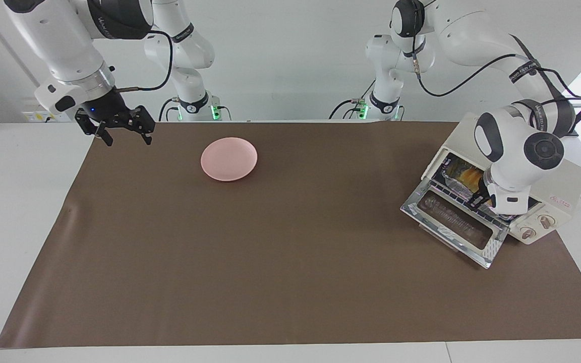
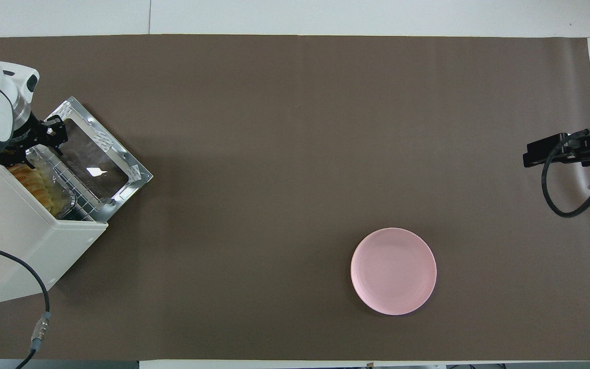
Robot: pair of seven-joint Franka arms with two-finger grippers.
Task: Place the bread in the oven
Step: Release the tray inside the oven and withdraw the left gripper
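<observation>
Bread [image 2: 31, 185] lying on the foil tray [image 2: 62, 197] inside the oven [image 1: 547, 194], door [image 2: 98, 164] dropped flat, left claw [image 2: 36, 146] at the oven mouth, fingers parted and holding nothing, right claw [image 1: 121, 132] spread wide over the tabletop [image 1: 270, 252] edge, waiting, pink plate [image 1: 229, 159] well apart.

Bright, even light, soft shadows, everything sharp; only glare is a white glint on the oven door [image 2: 92, 171].
</observation>
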